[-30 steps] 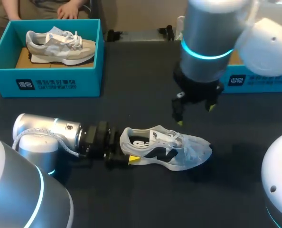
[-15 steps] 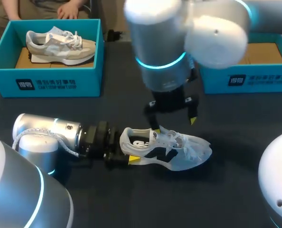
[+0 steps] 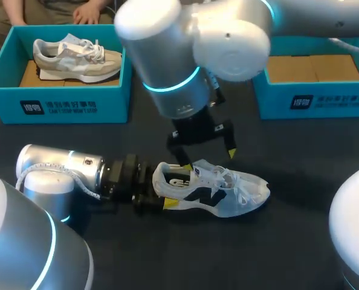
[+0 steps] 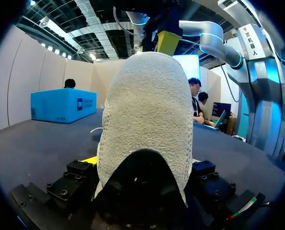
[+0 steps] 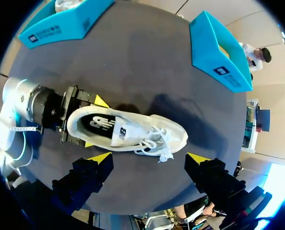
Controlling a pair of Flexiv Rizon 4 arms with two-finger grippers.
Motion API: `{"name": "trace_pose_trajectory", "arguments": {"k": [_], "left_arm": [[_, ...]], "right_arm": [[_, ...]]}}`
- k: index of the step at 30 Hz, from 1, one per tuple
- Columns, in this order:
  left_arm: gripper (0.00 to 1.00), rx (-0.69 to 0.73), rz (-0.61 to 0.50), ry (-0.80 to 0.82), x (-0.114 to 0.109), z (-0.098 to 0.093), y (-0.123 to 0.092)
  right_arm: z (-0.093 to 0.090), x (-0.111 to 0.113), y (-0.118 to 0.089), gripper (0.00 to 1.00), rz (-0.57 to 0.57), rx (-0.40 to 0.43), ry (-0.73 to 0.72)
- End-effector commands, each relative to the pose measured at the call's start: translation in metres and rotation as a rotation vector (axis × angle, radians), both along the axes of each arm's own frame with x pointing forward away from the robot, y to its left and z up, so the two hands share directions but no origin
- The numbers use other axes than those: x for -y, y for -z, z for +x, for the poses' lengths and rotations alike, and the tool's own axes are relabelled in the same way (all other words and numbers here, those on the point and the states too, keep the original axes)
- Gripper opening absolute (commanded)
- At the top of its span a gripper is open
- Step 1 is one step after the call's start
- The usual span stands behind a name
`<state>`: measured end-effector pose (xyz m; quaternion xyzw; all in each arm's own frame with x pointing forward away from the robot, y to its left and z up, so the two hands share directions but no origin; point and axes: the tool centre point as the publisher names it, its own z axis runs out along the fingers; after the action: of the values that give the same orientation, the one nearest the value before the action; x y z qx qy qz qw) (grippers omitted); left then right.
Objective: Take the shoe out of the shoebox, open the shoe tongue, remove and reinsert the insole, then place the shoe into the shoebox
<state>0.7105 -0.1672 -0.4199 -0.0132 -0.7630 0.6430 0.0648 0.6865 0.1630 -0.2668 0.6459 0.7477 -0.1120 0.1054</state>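
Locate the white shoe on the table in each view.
Head view: white shoe on the table's near middle, heel in the left tool.
Left wrist view: its heel fills the middle, in that tool's grip.
Right wrist view: lying under the right tool, sole down.
Shared landmark: the left tool clamping the heel.

Pale shoe heel (image 4: 145, 110) (fuzzy knit), between jaws

Bare table (image 3: 300, 241) lay near and right of the shoe (image 3: 219, 194); the left gripper (image 3: 162, 190) blocked its heel, the right gripper (image 3: 208, 158) its top.
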Motion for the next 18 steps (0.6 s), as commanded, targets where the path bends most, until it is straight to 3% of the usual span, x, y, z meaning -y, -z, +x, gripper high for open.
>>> {"name": "trace_pose_trajectory", "arguments": {"k": [1, 18], "left_arm": [[0.00, 0.001, -0.001, -0.004, 0.000, -0.001, 0.000], [0.00, 0.001, -0.001, -0.004, 0.000, -0.001, 0.000]], "right_arm": [[0.004, -0.012, 0.009, 1.00, -0.074, 0.017, -0.008], [0.016, -0.019, 0.039, 1.00, -0.113, 0.091, 0.023]]}}
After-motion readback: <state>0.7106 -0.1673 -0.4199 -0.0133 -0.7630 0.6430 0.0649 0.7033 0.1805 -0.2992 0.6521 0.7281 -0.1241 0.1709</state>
